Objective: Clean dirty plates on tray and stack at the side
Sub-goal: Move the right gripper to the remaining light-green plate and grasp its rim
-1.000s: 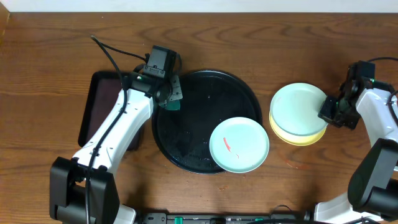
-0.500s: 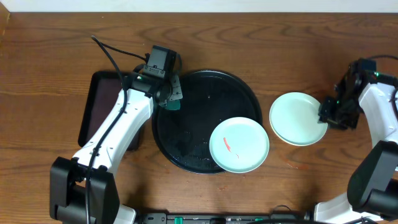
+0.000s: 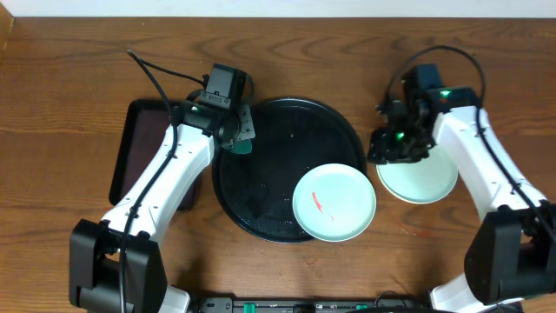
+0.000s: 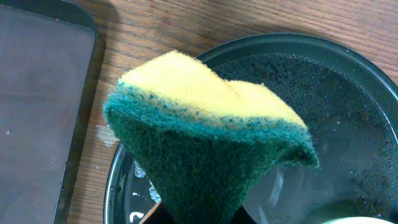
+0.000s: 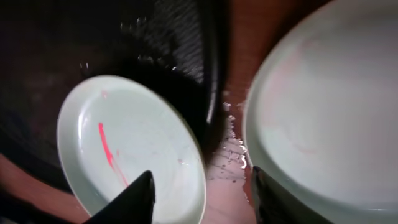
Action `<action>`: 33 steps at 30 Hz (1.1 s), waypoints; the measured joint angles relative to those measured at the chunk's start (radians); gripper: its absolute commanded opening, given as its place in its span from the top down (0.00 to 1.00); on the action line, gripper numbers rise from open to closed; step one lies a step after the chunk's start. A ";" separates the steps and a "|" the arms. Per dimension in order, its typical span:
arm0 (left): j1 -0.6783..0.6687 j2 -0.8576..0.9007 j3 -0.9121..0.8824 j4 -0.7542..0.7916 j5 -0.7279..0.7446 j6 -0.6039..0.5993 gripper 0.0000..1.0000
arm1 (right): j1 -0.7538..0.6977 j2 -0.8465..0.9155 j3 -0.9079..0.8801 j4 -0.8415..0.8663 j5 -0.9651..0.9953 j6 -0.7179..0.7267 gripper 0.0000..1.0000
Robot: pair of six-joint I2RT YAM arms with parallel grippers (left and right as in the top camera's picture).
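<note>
Dirty plate: the mint-green dirty plate lies at the lower right of the round black tray. Its outer edge rides over the raised rim, and a red smear shows on its face.
Stacked plate: a clean-looking mint stacked plate sits on the tabletop, just right of the tray. Whether another plate lies beneath it cannot be told.
Right gripper: the right gripper has its jaws apart and holds nothing. It hangs over the gap between the tray rim and the stacked plate.
Left gripper: the left gripper is closed on a yellow-and-green sponge above the tray's upper left rim, next to the dark rectangular tray.
Risk, tipping: the dirty plate is perched on the rim, so a downward press on its overhanging edge would likely rock it or flip it off the tray.
Risk, slip: water drops lie on the tabletop and the tray looks wet, so a shallow pinch on the thin rim could slide off.
Risk, collision: the open fingers are close to both plates, so a careless descent could nudge the stacked plate sideways.
Risk, skipped step: lifting the plate before the sponge reaches it would carry the smear onto the stack.
</note>
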 measured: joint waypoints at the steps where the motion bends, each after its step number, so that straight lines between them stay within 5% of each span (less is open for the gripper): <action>1: 0.000 0.000 0.000 0.000 0.000 0.000 0.92 | 0.013 0.000 -0.009 0.003 0.008 -0.002 0.58; 8: 0.000 0.000 0.000 0.000 0.000 0.000 0.92 | 0.047 0.000 -0.109 0.034 0.022 -0.039 0.60; 14: 0.000 0.000 0.000 0.000 0.000 0.000 0.92 | 0.049 0.000 -0.158 0.039 0.006 -0.085 0.80; 26: 0.000 0.000 0.000 0.000 0.000 0.000 0.92 | 0.049 0.000 -0.245 0.118 -0.008 -0.076 0.80; 30: 0.000 0.000 0.000 0.000 0.000 0.000 0.92 | 0.049 0.000 -0.264 0.138 -0.011 -0.053 0.98; 33: 0.000 0.000 0.000 0.000 0.000 0.000 0.92 | 0.049 0.000 -0.279 0.152 -0.014 -0.040 0.99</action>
